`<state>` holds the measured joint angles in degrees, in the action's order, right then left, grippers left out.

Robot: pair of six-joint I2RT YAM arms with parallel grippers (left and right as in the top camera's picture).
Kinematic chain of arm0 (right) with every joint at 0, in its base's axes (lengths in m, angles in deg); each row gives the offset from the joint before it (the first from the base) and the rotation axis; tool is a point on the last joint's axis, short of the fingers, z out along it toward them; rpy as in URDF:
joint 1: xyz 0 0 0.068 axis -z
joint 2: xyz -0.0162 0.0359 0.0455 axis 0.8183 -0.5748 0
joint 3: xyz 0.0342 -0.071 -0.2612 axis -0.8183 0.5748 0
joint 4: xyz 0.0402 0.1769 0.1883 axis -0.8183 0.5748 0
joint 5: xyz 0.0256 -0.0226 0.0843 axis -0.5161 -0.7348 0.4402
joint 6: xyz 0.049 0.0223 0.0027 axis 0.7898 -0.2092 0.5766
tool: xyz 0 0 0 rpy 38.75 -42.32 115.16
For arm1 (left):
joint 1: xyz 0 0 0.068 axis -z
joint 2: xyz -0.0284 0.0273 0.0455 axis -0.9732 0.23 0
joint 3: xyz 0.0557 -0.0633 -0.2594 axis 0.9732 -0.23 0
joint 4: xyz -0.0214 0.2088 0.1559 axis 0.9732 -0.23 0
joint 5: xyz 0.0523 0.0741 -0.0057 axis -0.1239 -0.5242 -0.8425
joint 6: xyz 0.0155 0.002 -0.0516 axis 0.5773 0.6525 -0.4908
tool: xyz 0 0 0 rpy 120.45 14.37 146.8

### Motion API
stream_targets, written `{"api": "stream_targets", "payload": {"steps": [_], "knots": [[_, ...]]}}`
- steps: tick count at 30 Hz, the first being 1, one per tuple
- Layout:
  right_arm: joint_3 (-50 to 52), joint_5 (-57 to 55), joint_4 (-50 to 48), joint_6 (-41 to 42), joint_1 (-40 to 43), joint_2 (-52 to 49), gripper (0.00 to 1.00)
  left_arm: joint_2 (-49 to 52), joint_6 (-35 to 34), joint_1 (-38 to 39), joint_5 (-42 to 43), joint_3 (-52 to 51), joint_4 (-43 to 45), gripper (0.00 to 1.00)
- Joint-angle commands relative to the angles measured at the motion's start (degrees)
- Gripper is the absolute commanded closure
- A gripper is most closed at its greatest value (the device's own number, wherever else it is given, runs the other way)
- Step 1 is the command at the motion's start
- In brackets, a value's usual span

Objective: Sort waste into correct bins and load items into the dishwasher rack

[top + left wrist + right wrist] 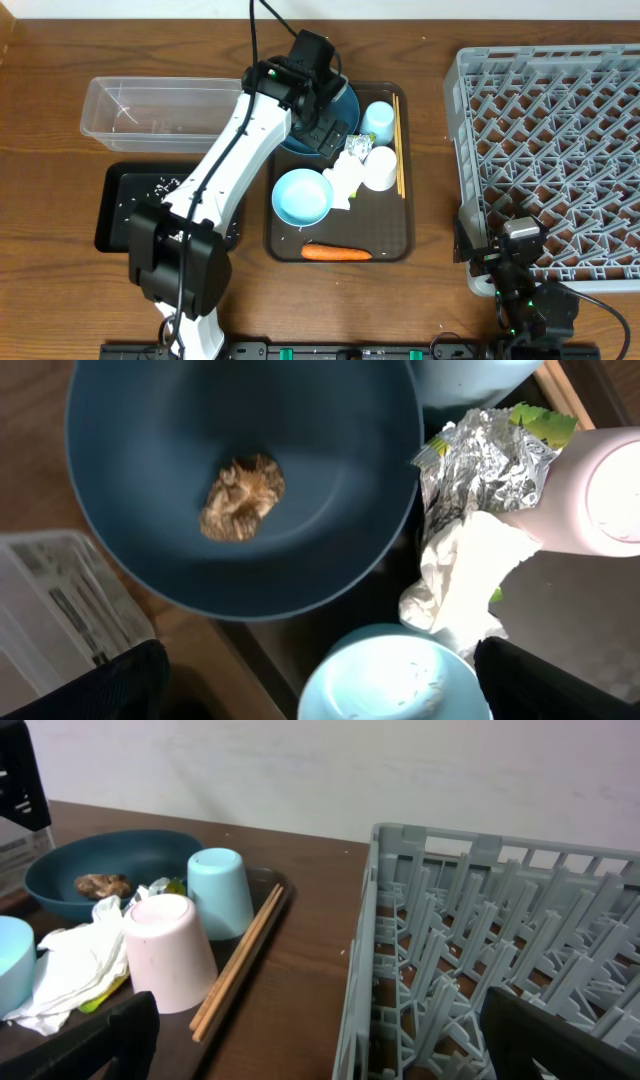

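The left gripper is hovering over the far left part of the brown tray, its fingers standing wide apart and holding nothing. Below it, the dark bowl is sitting at that tray's far left corner, with the brown lump lying inside it. The pale bowl is resting on the tray's near left part, and the carrot is lying along its near edge. The wrapper and the napkins are sitting crumpled at the tray's middle. The blue cup and the white cup are standing upside down on its right half, and the chopsticks are lying along its right edge. Left of the tray, the tub and the black tray are sitting, with rice lying scattered in the latter. Right of the tray, the rack is standing, and the right gripper is waiting near the tray's near right corner, spread wide and empty.
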<state>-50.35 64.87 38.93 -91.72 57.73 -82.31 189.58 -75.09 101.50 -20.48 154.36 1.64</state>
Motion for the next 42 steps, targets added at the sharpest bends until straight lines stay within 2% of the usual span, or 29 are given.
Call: {"api": "stream_targets", "payload": {"steps": [1,8,17,20,24,28,34,42], "knots": [[0.2,0.2,0.1,-0.7,0.2,0.2,0.01,3.5,3.9,-0.3,-0.9,-1.0,0.9,0.02],[0.2,0.2,0.1,-0.7,0.2,0.2,0.01,8.9,8.0,-0.3,-1.0,-1.0,2.4,0.02],[0.2,0.2,0.1,-0.7,0.2,0.2,0.01,11.9,8.3,-2.0,-2.6,-1.0,4.2,0.02],[0.2,0.2,0.1,-0.7,0.2,0.2,0.01,11.9,8.3,-2.8,-2.6,-1.0,5.2,0.08],[0.2,0.2,0.1,-0.7,0.2,0.2,0.01,11.9,8.3,-2.9,1.6,-1.1,5.1,0.09],[0.2,0.2,0.1,-0.7,0.2,0.2,0.01,11.9,11.7,-2.6,6.1,-1.4,5.2,0.09],[0.2,0.2,0.1,-0.7,0.2,0.2,0.01,11.9,12.9,-2.5,6.0,-1.6,5.4,0.09],[0.2,0.2,0.1,-0.7,0.2,0.2,0.01,11.9,18.1,-2.5,6.0,-5.0,5.6,0.09]]}}
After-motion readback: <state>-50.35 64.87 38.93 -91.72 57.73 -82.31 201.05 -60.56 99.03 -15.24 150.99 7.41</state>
